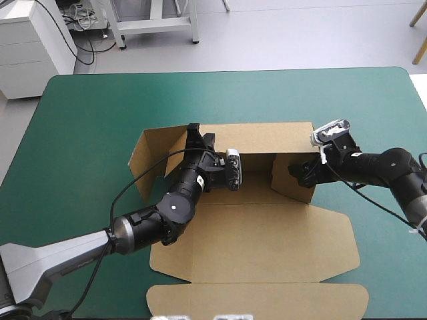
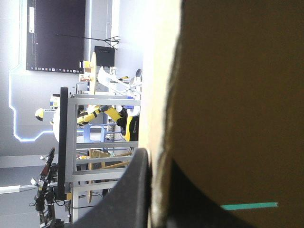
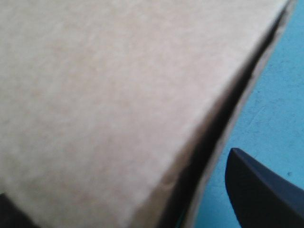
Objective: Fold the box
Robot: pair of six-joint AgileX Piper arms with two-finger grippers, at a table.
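The brown box (image 1: pixel 257 190) lies at the middle of the teal-green table (image 1: pixel 80 120), a tray half formed: its back wall (image 1: pixel 267 137) and both side walls stand raised, while the lid (image 1: pixel 267 240) lies flat toward the table's near edge. The left gripper (image 1: pixel 195 137) sits at the rear left corner, where the back wall meets the left side wall (image 1: pixel 150 157); in its wrist view the black fingers (image 2: pixel 126 199) are all but closed, the board's edge pinched between them. The right gripper (image 1: pixel 298 172) is at the right side wall (image 1: pixel 297 190), its fingers (image 3: pixel 256 190) spread wide with the wall between them, one finger clear of the board over bare cover
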